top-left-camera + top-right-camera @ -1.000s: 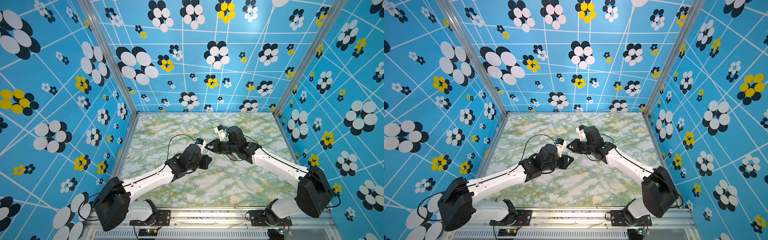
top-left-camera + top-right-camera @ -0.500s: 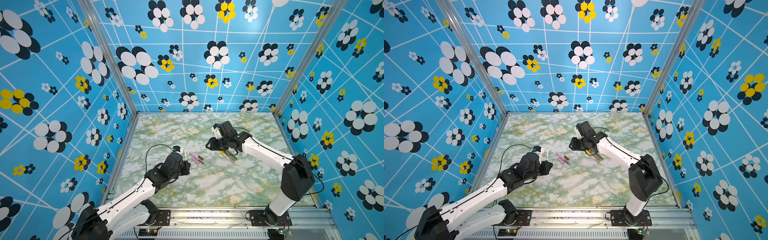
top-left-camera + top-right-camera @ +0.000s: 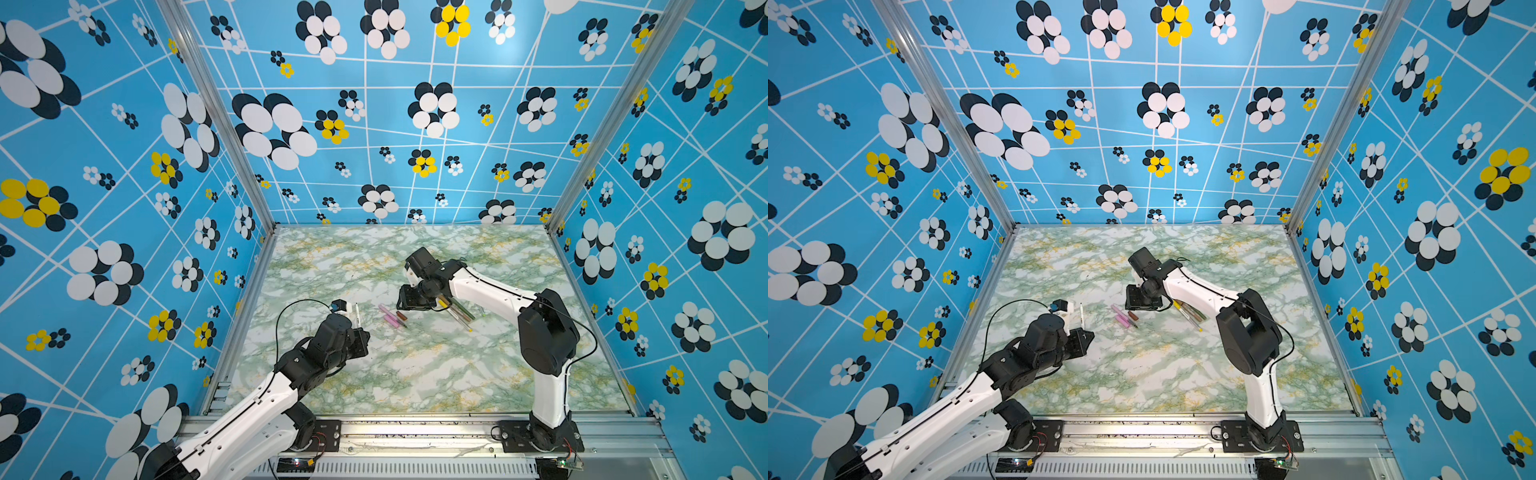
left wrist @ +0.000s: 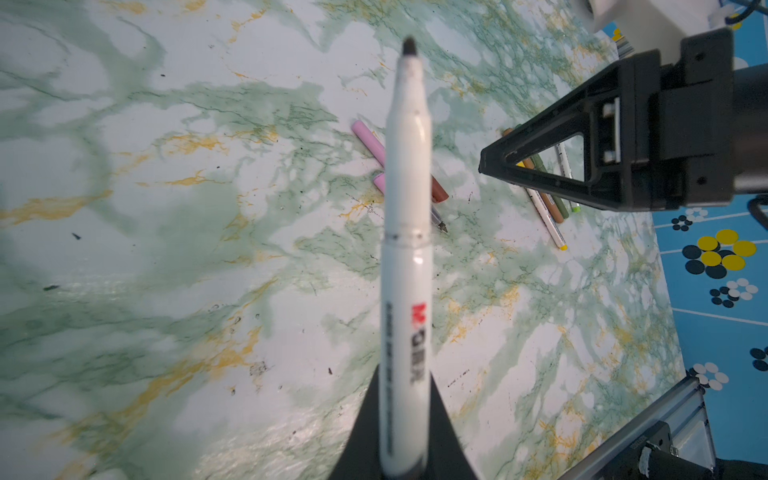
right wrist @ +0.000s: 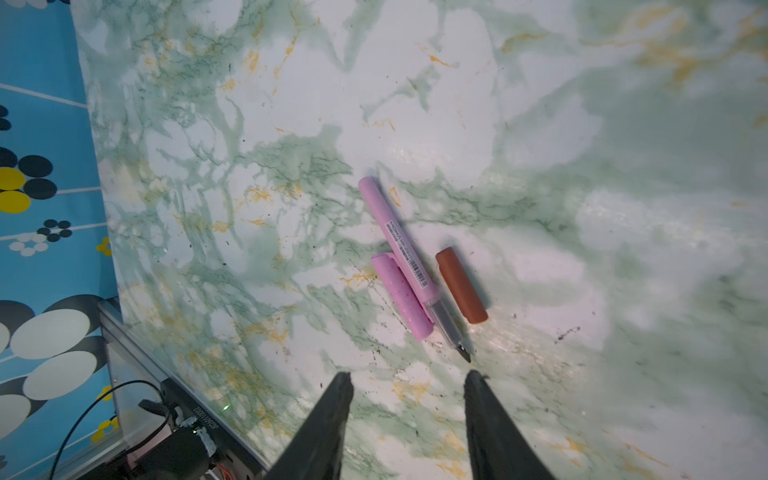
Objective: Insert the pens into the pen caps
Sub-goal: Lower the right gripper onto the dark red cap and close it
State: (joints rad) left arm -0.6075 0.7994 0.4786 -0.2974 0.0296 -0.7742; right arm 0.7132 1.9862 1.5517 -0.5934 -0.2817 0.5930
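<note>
My left gripper [image 4: 405,384] is shut on a white pen [image 4: 405,216] whose bare black tip points away from it. In both top views that pen [image 3: 357,316] [image 3: 1081,318] stands up from the left gripper [image 3: 360,337] [image 3: 1086,337] at the left of the table. A pink pen [image 5: 397,243] lies on the marble with a pink cap [image 5: 401,297] against it and a brown cap [image 5: 461,284] just beside it. My right gripper [image 5: 409,376] [image 3: 409,300] hovers open just short of the pink pen's tip, holding nothing.
Several more pens [image 3: 459,312] [image 4: 544,199] lie in a loose bundle under the right forearm, right of the pink pen. The metal frame rail [image 3: 415,428] runs along the table's front edge. Patterned blue walls close in the other three sides.
The two grippers were close together mid-table a second ago. The left has drawn back to the front left with the white pen. The right has moved over the pink pen, its jaws wider.
</note>
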